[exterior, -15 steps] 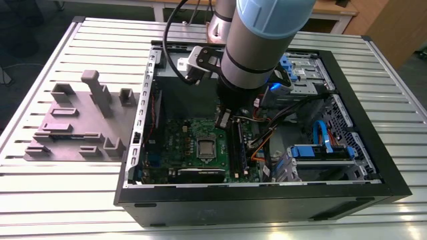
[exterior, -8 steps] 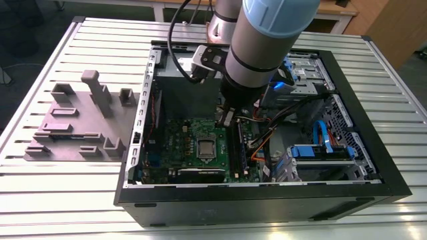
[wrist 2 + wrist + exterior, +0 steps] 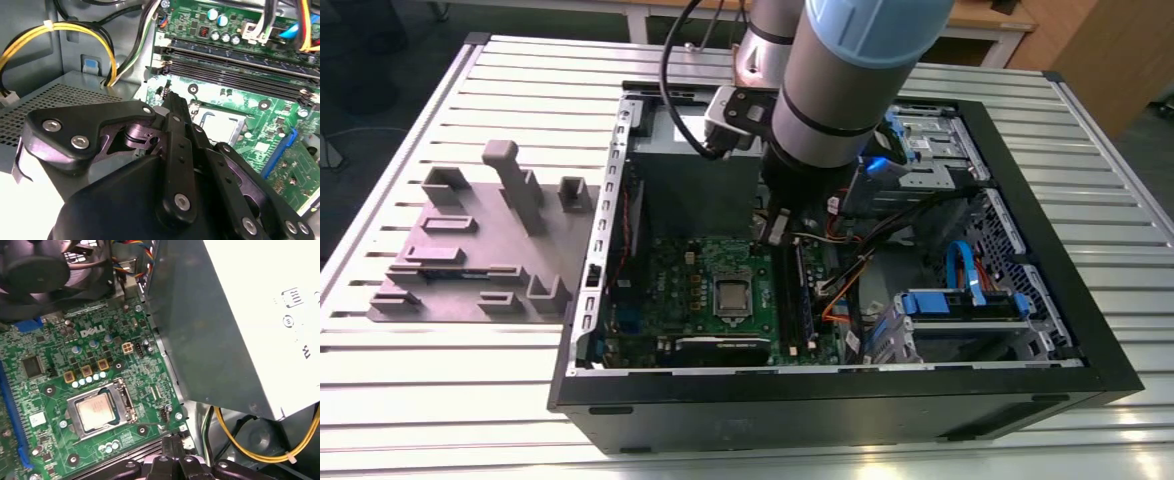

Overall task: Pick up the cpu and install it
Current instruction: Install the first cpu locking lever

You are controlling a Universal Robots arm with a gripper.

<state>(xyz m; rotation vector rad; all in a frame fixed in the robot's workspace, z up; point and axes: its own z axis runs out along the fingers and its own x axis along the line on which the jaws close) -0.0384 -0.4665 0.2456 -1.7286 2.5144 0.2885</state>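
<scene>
Exterior view: my gripper (image 3: 778,228) hangs inside the open pc case (image 3: 854,395), tips low over the motherboard (image 3: 674,275). The cpu (image 3: 731,294) lies in its socket, lower than my tips and off to one side. It's near me but apart. I touch nothing I can make out.

Second wrist view: my fingers (image 3: 175,150) are drawn narrow, about closed, w/ nothing between them. The memory sticks (image 3: 240,65) run across the board beyond my tips. The socket frame (image 3: 220,122) peeks out just past one finger and is partly hidden by it.

First wrist view: the cpu (image 3: 96,411) lies flat w/ the metal frame round it, ahead of my tips (image 3: 176,444), near but not touching. The big grey psu box (image 3: 225,325) stands close alongside me. The yellow cables (image 3: 250,454) pass just beside my tips. The fan (image 3: 35,270) is on the far side of the cpu from me.

My read: the chip is down in its socket and I'm empty, so the pick & seat part looks done. I'm at the tail end of the install. Can't tell if the latch lever is locked. Any move from here calls for a clean path. That means tips kept off the board parts, clear of the sticks & cables, and no sideways drag near the socket.
</scene>
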